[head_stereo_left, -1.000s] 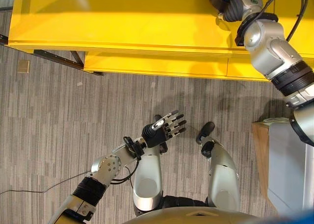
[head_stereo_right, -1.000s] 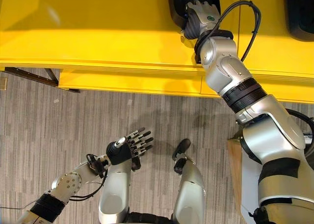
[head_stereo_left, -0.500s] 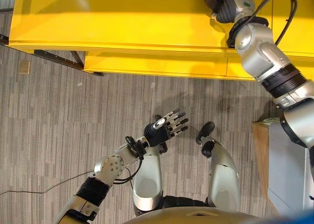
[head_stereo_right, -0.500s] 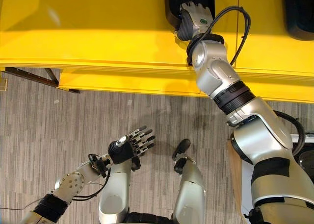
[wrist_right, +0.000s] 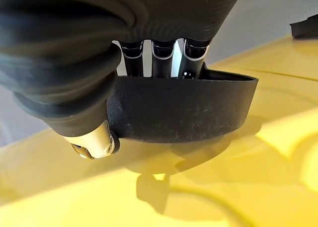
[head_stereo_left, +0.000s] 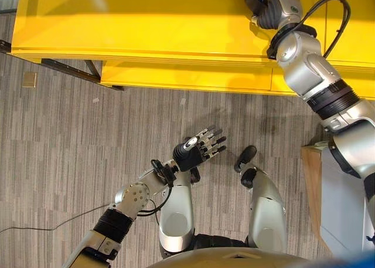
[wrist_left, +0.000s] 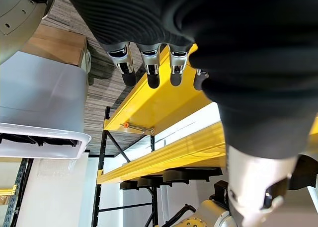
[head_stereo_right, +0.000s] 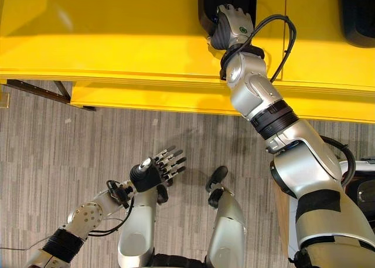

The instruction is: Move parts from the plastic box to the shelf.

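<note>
— Up on the yellow shelf (head_stereo_right: 117,39), see the black part (wrist_right: 179,113)? The right hand (head_stereo_right: 231,24) has its fingers hooked over the wall, thumb outside, clamped on.

— Looks stiff and light; that rim seems the place to grip. And the left hand (head_stereo_left: 196,151)?

— Fingers spread, holding nothing, low over the floor.

The shelf (head_stereo_right: 117,39) is bright yellow, with a paler sheen at about 10 o'clock, and stands on a dark frame (head_stereo_left: 70,71). The part (wrist_right: 184,108) on it is matt black; a second black part (head_stereo_right: 358,13) shows at 2 o'clock. The floor (head_stereo_left: 70,145) is grey, streaked in fine woodgrain strips. The plastic box (wrist_left: 39,95) is translucent grey-white, on a light brown wooden base (wrist_left: 52,43). Each robot hand (head_stereo_left: 199,151) has silver fingers with dark tips and a dark ribbed cover.
</note>
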Available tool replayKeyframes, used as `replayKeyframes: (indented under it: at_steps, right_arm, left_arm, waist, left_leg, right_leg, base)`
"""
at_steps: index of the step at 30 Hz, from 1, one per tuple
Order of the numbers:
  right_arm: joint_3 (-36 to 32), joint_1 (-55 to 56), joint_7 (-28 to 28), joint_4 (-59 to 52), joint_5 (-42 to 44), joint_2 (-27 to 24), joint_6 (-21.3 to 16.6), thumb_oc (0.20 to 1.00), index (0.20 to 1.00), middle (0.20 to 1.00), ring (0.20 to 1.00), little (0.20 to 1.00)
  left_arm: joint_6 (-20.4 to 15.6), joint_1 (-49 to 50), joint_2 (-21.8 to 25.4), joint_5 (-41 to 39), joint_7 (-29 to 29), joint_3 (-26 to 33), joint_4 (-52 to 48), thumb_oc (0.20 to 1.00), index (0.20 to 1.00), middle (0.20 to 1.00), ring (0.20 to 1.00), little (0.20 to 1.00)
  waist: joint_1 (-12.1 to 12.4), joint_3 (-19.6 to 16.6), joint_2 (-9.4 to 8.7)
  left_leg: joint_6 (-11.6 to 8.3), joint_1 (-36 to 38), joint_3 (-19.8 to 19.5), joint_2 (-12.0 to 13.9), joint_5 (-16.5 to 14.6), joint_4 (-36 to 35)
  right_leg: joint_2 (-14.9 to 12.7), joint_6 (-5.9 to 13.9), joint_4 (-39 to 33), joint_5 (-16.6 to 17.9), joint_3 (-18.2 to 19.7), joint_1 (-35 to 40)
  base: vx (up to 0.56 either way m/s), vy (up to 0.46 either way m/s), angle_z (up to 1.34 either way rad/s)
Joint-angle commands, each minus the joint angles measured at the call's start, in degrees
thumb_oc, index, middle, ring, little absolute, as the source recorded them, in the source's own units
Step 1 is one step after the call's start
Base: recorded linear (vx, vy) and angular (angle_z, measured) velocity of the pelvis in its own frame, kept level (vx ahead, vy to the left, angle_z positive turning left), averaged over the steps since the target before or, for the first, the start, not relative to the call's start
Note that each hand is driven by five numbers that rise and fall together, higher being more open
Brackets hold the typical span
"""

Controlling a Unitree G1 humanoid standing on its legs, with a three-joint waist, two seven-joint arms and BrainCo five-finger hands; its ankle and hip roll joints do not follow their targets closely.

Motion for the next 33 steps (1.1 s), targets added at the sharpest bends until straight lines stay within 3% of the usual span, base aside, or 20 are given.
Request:
replayKeyframes:
  at_steps: [1,8,15,17,18,33]
  right_arm:
    - [-1.4,1.8,1.9,1.4,2.8,-0.6,-1.4,0.200,0.200,0.200,0.200,0.200]
    - [-0.8,2.4,3.9,-0.5,0.7,0.1,-0.5,0.200,0.200,0.200,0.200,0.200]
    - [-0.4,2.6,3.5,-0.5,0.6,0.5,0.5,0.200,0.200,0.200,0.200,0.200]
    - [-0.4,2.4,3.4,0.0,1.0,0.6,-0.2,0.677,0.677,0.677,0.677,0.677]
    - [-0.5,2.4,3.3,0.1,1.3,0.6,-0.4,1.000,1.000,1.000,1.000,1.000]
    - [-0.3,3.3,3.7,-2.5,-1.0,-0.1,-2.9,1.000,1.000,1.000,1.000,1.000]
  left_arm:
    - [-0.9,1.7,-0.7,-2.8,0.5,-2.4,-7.3,1.000,1.000,1.000,1.000,1.000]
    - [-2.0,2.6,-1.5,-2.1,-1.9,-2.1,-5.3,1.000,1.000,1.000,1.000,1.000]
    - [-0.6,2.8,-2.1,-2.1,-3.6,-2.0,-5.2,1.000,1.000,1.000,1.000,1.000]
    - [0.0,2.8,-2.2,-2.4,-3.6,-2.3,-5.3,1.000,1.000,1.000,1.000,1.000]
    - [0.5,2.8,-2.1,-2.6,-3.9,-2.5,-5.3,1.000,1.000,1.000,1.000,1.000]
    - [1.5,3.0,-1.3,-3.1,-2.3,-2.3,-7.2,1.000,1.000,1.000,1.000,1.000]
  waist:
    - [1.3,-1.5,1.06]
    - [1.4,-1.5,0.91]
    - [1.5,-1.5,0.62]
    - [1.5,-1.5,0.67]
    - [1.5,-1.5,0.70]
    - [1.3,-1.5,1.20]
  left_leg:
    - [-5.86,1.1,-2.1,4.8,0.2,-1.1]
    - [-5.90,1.2,-2.1,4.7,0.3,-1.3]
    - [-5.92,1.2,-2.1,4.8,0.4,-1.3]
    - [-5.90,1.3,-2.1,4.8,0.4,-1.3]
    - [-5.88,1.3,-2.1,4.8,0.4,-1.3]
    - [-5.49,3.0,-1.9,4.2,0.1,-1.6]
  right_leg:
    - [-3.1,6.19,5.3,-3.5,0.6,-0.7]
    - [-3.0,6.20,5.1,-3.5,0.5,-0.4]
    - [-3.1,6.32,4.9,-3.2,0.3,-0.3]
    - [-3.0,6.27,4.9,-3.2,0.3,-0.3]
    - [-3.0,6.28,4.9,-3.2,0.3,-0.2]
    - [-3.3,6.71,4.2,-2.9,0.5,1.4]
  base:
    - [0.00,0.000,0.00]
    - [0.00,0.000,0.00]
    - [0.00,0.000,0.00]
    - [0.00,0.000,0.00]
    - [0.00,0.000,0.00]
    - [0.00,0.000,0.00]
